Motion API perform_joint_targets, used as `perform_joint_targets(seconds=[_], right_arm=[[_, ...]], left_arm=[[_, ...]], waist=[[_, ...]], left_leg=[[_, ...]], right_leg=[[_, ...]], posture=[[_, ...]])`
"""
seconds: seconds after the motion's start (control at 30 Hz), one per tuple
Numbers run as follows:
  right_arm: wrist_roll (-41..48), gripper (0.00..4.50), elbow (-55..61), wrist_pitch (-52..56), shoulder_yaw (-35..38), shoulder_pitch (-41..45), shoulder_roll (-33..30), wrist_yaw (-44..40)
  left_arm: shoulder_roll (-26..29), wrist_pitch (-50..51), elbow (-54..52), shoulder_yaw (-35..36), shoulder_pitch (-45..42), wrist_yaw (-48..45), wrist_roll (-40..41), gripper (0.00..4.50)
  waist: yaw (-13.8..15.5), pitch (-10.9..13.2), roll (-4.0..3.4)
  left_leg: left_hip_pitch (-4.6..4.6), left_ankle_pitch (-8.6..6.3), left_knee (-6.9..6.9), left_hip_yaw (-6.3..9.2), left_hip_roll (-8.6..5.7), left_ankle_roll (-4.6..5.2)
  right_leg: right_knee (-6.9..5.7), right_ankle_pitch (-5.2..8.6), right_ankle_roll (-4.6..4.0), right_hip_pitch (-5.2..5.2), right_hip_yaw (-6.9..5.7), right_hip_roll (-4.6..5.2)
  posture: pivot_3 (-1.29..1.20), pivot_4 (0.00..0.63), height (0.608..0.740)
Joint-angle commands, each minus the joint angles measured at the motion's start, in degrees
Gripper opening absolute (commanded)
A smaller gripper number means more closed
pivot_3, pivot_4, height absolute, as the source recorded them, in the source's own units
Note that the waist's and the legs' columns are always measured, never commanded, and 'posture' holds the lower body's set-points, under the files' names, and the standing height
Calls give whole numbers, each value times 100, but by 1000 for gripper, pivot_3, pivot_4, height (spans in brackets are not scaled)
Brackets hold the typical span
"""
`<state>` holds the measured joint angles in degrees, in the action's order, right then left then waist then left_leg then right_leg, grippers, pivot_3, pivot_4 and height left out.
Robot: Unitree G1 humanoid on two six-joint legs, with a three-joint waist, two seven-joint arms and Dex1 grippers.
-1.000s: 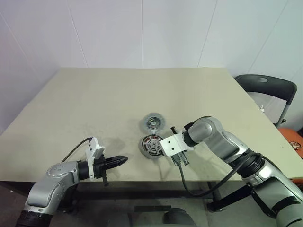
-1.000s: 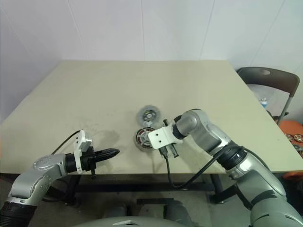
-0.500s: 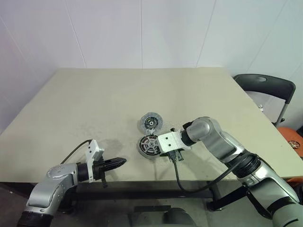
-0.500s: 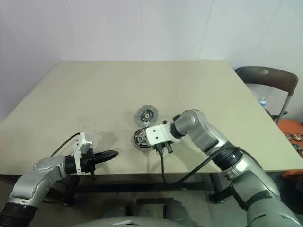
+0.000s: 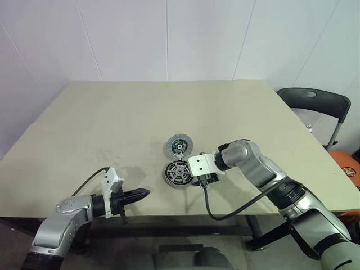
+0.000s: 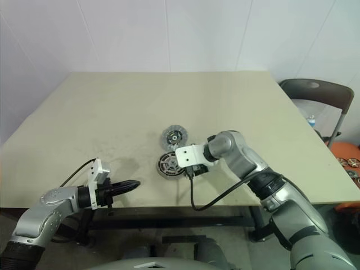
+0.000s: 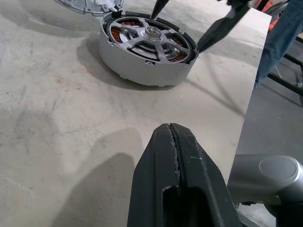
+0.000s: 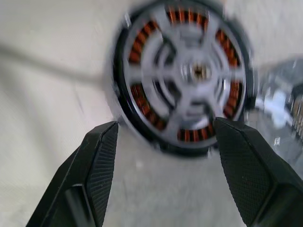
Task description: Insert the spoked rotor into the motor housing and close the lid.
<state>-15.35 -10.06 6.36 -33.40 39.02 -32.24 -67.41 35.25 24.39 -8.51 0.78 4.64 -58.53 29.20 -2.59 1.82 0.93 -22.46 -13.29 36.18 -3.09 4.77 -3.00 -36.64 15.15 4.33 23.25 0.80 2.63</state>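
R hand (image 8: 161, 175) spread apart over spoked rotor (image 5: 178, 172) near tabletop (image 5: 112, 124) front edge, prob lining up a grab; motor housing (image 5: 179, 146) just behind. L hand (image 7: 176, 156) pinched together, idle.

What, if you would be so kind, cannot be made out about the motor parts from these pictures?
- Motor housing: too small in the eye views to read its ribs or centre; cut off by the edge in the left wrist view.
- Spoked rotor: blurred in the right wrist view, so fine detail is lost; its underside is hidden against the table.
- Right gripper: its white mount hides the fingertips in the eye views.
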Motion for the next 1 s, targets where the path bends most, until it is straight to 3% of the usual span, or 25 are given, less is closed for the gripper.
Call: perform_joint_targets(seconds=[0.03,0.1,0.33,0.4,0.73,1.0], right_arm=[[-268,3169,-366,-394,9,137,47,295],[-279,2770,-479,-478,10,138,40,235],[-260,487,-502,-525,105,155,154,280],[-288,67,-523,-531,120,167,179,316],[-307,63,-395,-425,132,200,114,171],[357,63,1052,424,293,160,-407,-1137]], left_arm=[[-2,-172,-24,25,-26,-62,-41,0],[12,-256,26,54,29,-101,-58,0],[21,-472,121,72,165,-187,-110,0],[10,-485,132,60,156,-185,-121,0],[-11,-380,164,-21,-8,-113,-165,0],[-40,-411,282,-29,-101,-164,-224,0]], waist=[[0,0,0],[1,0,0],[4,-2,3],[21,-1,1],[14,0,0],[19,2,-4]], left_leg=[[0,0,0,0,0,0],[1,0,0,0,0,0],[4,0,1,1,0,0],[4,0,2,0,0,0],[0,0,-1,-2,-3,0],[-14,0,-11,-3,-3,0]], right_leg=[[0,0,0,0,0,0],[0,0,0,-1,0,0],[-1,0,0,-2,1,0],[-1,0,0,-2,1,1],[5,0,0,-2,2,4],[18,0,0,-4,2,4]], posture=[[0,0,740],[0,0,740],[0,0,740],[0,0,740],[0,0,740],[0,0,740]])
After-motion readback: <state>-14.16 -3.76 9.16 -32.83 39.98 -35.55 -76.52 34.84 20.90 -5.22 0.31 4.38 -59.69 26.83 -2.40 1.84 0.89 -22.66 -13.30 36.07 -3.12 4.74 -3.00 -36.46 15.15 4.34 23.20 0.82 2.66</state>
